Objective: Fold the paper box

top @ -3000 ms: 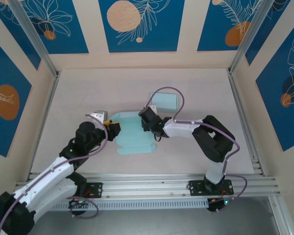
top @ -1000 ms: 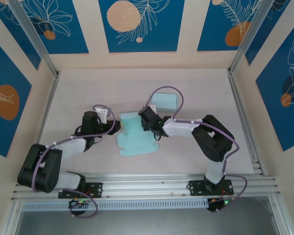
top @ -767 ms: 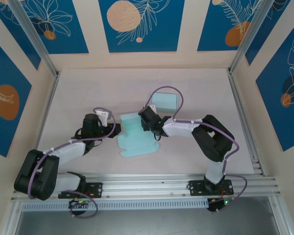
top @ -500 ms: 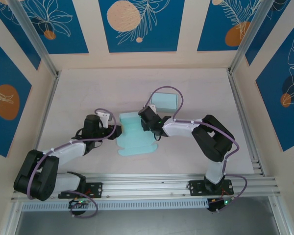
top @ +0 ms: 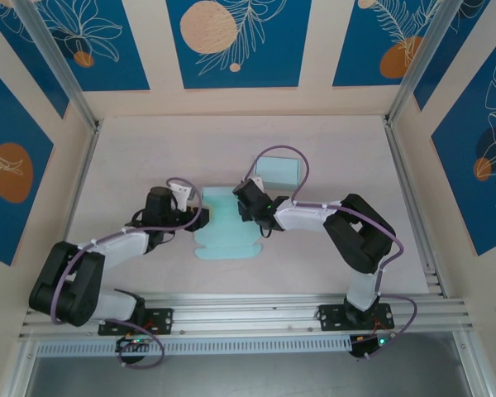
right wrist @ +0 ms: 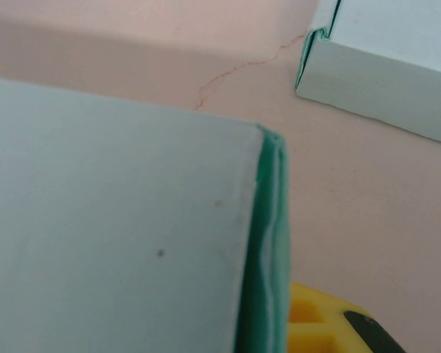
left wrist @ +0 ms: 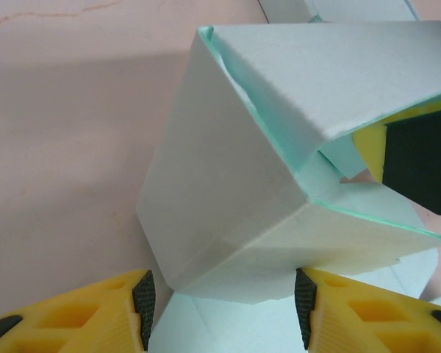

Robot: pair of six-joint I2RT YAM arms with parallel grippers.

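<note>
— At the middle of the bench (top: 132, 149), what has changed in three seconds?

— The left arm (top: 120, 240). Then it reached in from the near-left corner with its elbow raised; now it lies low and folded along the bench's left side. The left gripper (top: 195, 220) sits a shade further right than half a second ago, at the left edge of the paper box (top: 225, 231). The right arm (top: 314, 217) and right gripper (top: 246, 203) have not moved.

— And the box itself?

— Narrower. Three seconds back the pale mint sheet lay spread wide to the left. That side is now lifted, and the box ends just beside the left gripper.

— How does it look up close?

— From the left wrist, one panel is raised and creased into a tent-like corner over the flat base, with brighter green showing along the cut edges. The left jaws stand open, the yellow fingers (left wrist: 95, 312) on either side of the lowest corner.

— The right side?

— The right jaws are partly open at the raised panel's right edge, a black pad tucked beneath it. From the right wrist, that panel shows a doubled green edge. A second box (top: 279, 171), already folded, stands just beyond, on the far side, apart from the first.
</note>
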